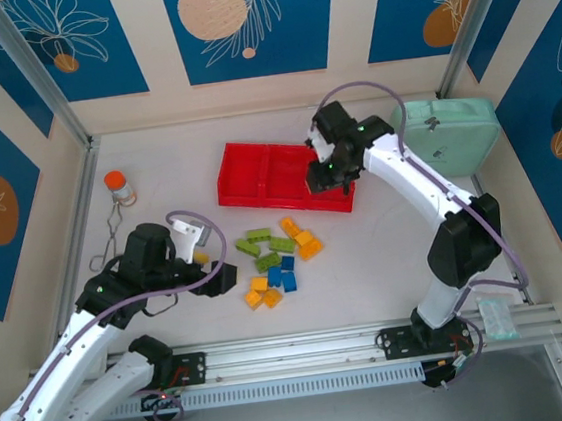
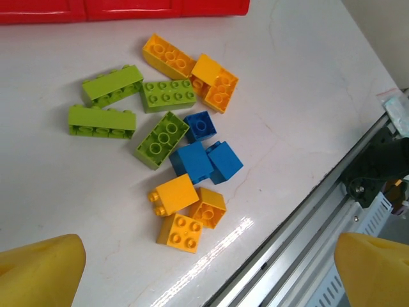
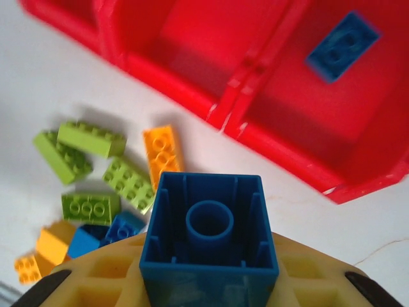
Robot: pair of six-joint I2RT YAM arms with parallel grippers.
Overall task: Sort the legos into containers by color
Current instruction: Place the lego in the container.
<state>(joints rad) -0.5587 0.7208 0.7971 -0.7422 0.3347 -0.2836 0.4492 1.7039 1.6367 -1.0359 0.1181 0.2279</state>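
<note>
Blue, square and hollow-bottomed, a plastic toy brick [image 3: 209, 236] sits clamped between the yellow foam-padded fingers [image 3: 89, 284] of the right gripper [image 1: 318, 178]. In the top view that gripper hangs at the right end of the long, shallow red plastic tray [image 1: 247, 169]. The wrist view shows a flat blue studded brick [image 3: 342, 46] lying in the tray's right compartment. The compartment beside it has a bare red floor.

The left gripper [image 2: 204, 275] holds nothing; its two yellow fingertips [image 2: 38, 272] are spread wide apart above the white table [image 2: 307, 83], near the loose pile. The pile lies on the table just in front of the tray. It has four olive-green bricks [image 2: 102, 120] on its left, three blue bricks [image 2: 192, 161] bunched in the middle, three orange-yellow bricks [image 2: 216, 81] nearest the tray and three more nearest the rail.

A mint-green rounded case [image 1: 449, 132] rests at the table's right, and a small orange-capped bottle [image 1: 120, 187] stands at the left.
</note>
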